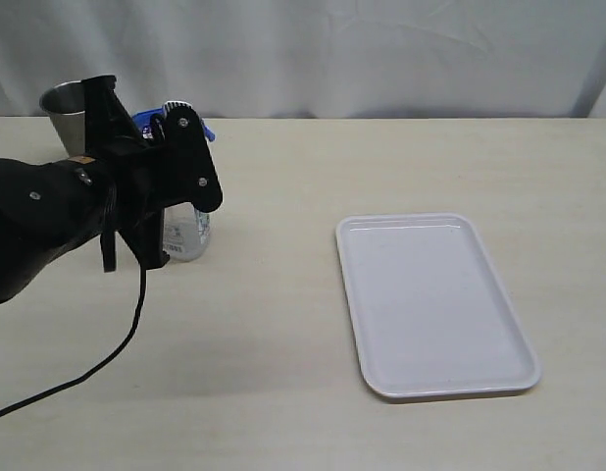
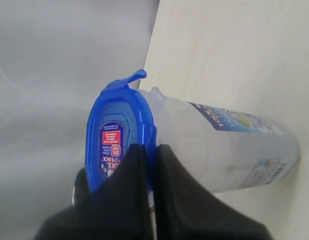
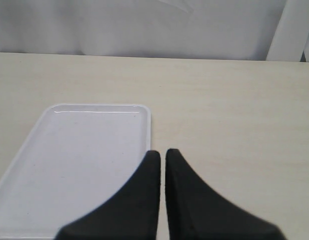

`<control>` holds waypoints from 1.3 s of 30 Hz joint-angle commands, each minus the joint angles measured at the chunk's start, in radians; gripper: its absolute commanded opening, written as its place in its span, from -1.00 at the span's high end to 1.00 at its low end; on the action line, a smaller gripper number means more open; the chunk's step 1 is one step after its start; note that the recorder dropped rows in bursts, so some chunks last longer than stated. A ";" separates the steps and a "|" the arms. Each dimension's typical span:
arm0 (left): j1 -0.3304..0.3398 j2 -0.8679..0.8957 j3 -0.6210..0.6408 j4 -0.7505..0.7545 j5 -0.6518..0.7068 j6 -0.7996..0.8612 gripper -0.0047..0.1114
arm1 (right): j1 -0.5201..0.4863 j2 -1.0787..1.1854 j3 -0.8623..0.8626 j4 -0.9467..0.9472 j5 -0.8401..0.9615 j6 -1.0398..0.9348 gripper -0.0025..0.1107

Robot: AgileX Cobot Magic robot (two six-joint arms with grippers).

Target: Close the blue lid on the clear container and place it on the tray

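The clear container (image 1: 188,235) stands upright at the table's left, mostly hidden behind my left arm. The blue lid (image 2: 112,135) sits on its top, a red sticker on it and one tab sticking outward. My left gripper (image 2: 150,147) is at the lid's rim, its fingers (image 2: 134,170) pinched together on the blue edge between them. The labelled container wall (image 2: 219,150) lies just past the fingers. The white tray (image 1: 401,218) lies flat at the right with nothing on it. My right gripper (image 3: 162,152) is shut on nothing, hovering short of the tray.
A grey steel cup (image 1: 63,108) stands at the back left, behind my left arm and close to the container. The arm's black cable (image 1: 107,358) trails over the table's front left. A white curtain (image 1: 381,49) backs the table.
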 commanded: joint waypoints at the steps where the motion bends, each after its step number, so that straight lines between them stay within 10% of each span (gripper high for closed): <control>1: 0.003 -0.007 0.004 -0.034 -0.007 0.030 0.91 | -0.001 -0.004 0.003 0.004 0.000 -0.001 0.88; 10: 0.003 -0.007 0.004 -0.034 0.027 0.030 0.39 | -0.001 -0.004 0.003 0.004 0.000 -0.001 0.88; 22: 0.001 -0.007 0.004 -0.066 0.007 0.030 0.35 | -0.001 -0.004 0.003 0.004 0.000 -0.001 0.88; 30: 0.001 -0.007 0.004 -0.131 0.017 0.030 -0.18 | -0.001 -0.004 0.003 0.004 0.000 -0.001 0.88; 39: 0.001 -0.100 0.004 -0.216 0.058 -0.005 -0.20 | -0.001 -0.004 0.003 0.004 0.000 -0.001 0.88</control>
